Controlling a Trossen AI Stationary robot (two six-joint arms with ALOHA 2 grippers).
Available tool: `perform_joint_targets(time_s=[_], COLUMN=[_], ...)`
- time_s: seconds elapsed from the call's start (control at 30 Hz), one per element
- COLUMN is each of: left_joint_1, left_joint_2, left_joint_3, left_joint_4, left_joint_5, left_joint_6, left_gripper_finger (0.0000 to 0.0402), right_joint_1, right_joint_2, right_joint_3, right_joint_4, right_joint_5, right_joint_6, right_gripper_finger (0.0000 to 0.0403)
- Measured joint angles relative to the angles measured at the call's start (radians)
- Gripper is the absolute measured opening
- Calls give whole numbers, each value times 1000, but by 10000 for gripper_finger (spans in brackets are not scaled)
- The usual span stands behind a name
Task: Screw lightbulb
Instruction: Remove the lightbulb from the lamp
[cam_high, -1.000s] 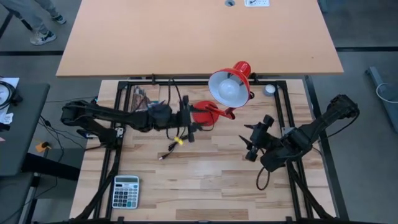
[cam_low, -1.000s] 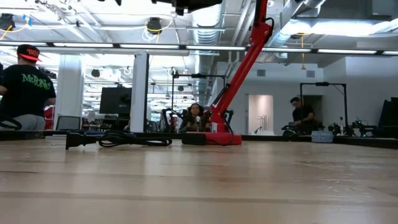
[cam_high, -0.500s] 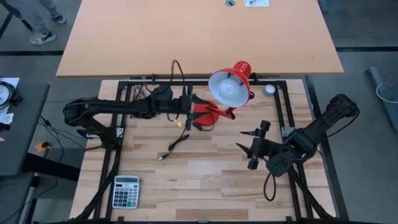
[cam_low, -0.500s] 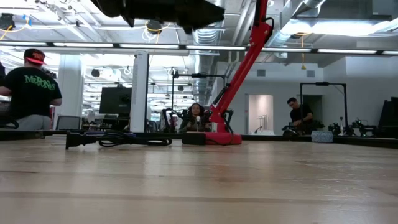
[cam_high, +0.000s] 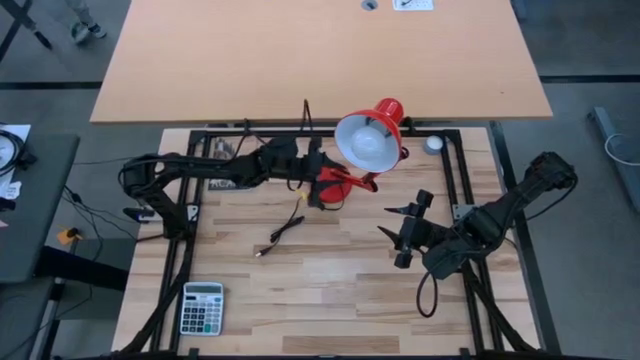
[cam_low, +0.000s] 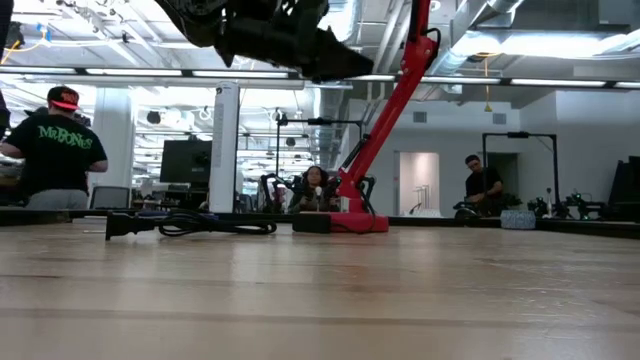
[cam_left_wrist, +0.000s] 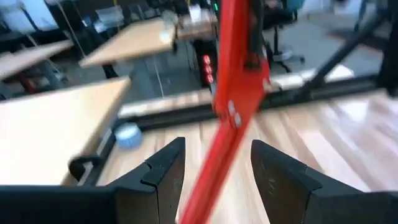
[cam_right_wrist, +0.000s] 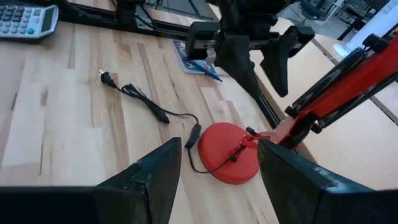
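Lightbulb (cam_high: 371, 147) sits inside the red lamp's shade (cam_high: 345, 128), near the worktop's far edge, facing up. Left gripper (cam_high: 318, 180) hangs above the lamp's round base (cam_right_wrist: 227, 152), fingers spread, the red lamp arm (cam_left_wrist: 231, 99) between them and untouched. Right gripper (cam_high: 399, 233) is spread and empty, well apart, toward the right edge. Power cord (cam_high: 281, 234) lies mid-worktop; calculator (cam_high: 202, 306) at the near-left corner.
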Motion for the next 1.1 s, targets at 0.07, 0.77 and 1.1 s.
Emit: perform_joint_targets(time_s=[0.07, 0.77, 1.1], left_joint_1=[2, -138, -173], left_joint_2=[0, 111, 161], left_joint_3=[0, -1, -2], left_joint_4=[-20, 42, 98], left_joint_5=[16, -404, -490], left_joint_6=[20, 82, 101], left_gripper_finger=[177, 237, 238], right_joint_1=[-1, -16, -22], right_joint_2=[0, 0, 0], right_joint_3=[0, -1, -1], right_joint_4=[-5, -13, -16], right_joint_5=[-1, -2, -2], right_joint_6=[0, 18, 26], right_gripper_finger=[224, 224, 224])
